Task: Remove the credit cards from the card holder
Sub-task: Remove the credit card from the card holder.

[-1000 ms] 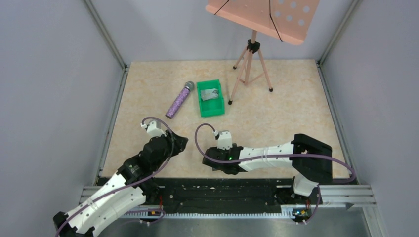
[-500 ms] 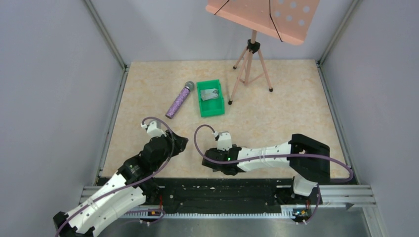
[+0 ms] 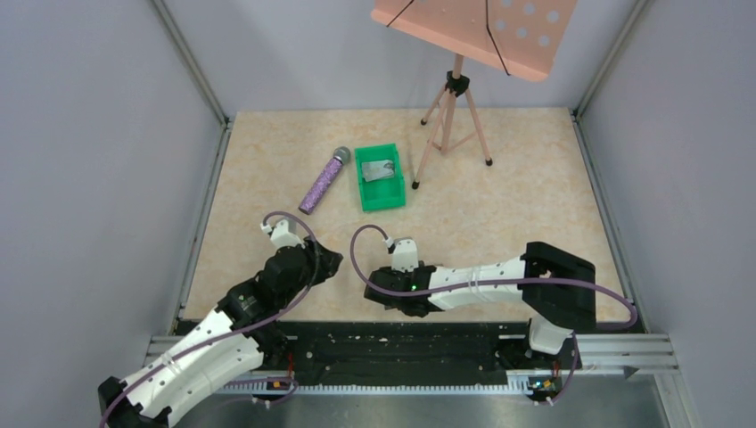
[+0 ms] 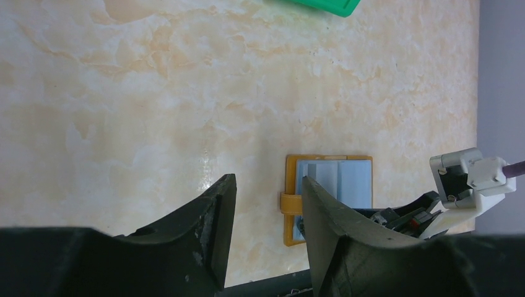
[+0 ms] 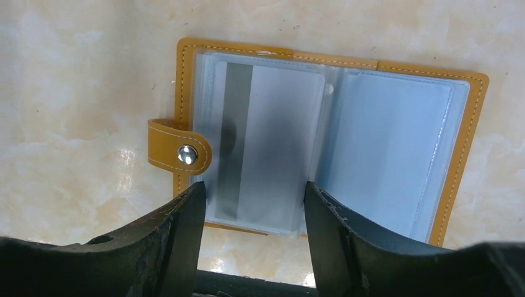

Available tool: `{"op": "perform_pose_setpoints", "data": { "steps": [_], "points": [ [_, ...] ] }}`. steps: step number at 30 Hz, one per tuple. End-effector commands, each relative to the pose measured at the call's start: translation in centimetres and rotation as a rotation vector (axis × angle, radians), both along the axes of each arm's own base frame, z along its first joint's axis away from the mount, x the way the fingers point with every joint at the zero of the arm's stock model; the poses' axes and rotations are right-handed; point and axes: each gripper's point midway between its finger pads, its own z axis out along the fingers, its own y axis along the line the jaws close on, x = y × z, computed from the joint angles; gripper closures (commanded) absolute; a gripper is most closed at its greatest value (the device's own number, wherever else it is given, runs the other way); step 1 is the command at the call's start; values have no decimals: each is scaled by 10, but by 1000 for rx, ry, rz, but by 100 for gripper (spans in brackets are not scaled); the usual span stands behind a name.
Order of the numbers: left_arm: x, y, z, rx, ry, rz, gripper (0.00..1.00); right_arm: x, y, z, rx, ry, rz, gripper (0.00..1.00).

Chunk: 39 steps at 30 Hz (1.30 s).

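Beige marbled tabletop point(image 3: 499, 205), grey walls point(image 3: 89, 134); card holder point(image 5: 384, 154) open flat, credit card point(image 5: 272, 136) in one pocket. Over it, right gripper point(image 5: 252, 189) spread; left gripper point(image 4: 267, 179) spread, empty.

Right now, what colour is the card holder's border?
Tan-brown border on the card holder; right wrist view best.

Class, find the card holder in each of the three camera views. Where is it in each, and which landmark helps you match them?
Top external: cannot be made out; likely hidden under the right arm.
Left wrist: card holder lies open, lower right of centre.
Right wrist: fills the middle, clasp tab on its left.
Shared landmark: green bin, mid-table from above, at the left wrist picture's top edge; absent from right wrist.
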Motion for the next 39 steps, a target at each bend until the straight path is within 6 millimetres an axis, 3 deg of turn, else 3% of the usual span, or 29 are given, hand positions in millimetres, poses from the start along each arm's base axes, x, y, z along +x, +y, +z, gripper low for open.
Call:
{"op": "perform_pose_setpoints", "data": {
  "steps": [1, 7, 17, 23, 27, 33, 39],
  "points": [
    [4, -7, 7, -40, -25, -11, 51, -5, 5, 5, 71, -4, 8, 46],
    [1, -19, 1, -61, 2, -58, 52, 0, 1, 8, 90, -11, -7, 46],
    [-9, -60, -15, -122, 84, -240, 55, 9, 0, 24, 262, -35, -17, 48],
    [-17, -80, -31, -138, 183, -326, 56, 8, -1, 30, 267, -24, -5, 45],
    [-5, -66, -29, -63, 183, -238, 57, 5, 2, 34, 217, -25, 2, 38],
    [8, -34, 0, -29, 47, -97, 56, 1, 4, 37, 167, -38, 8, 36],
    [7, -6, 23, -77, -65, 11, 54, 0, 7, 29, 133, -22, 10, 35]
  ]
}}
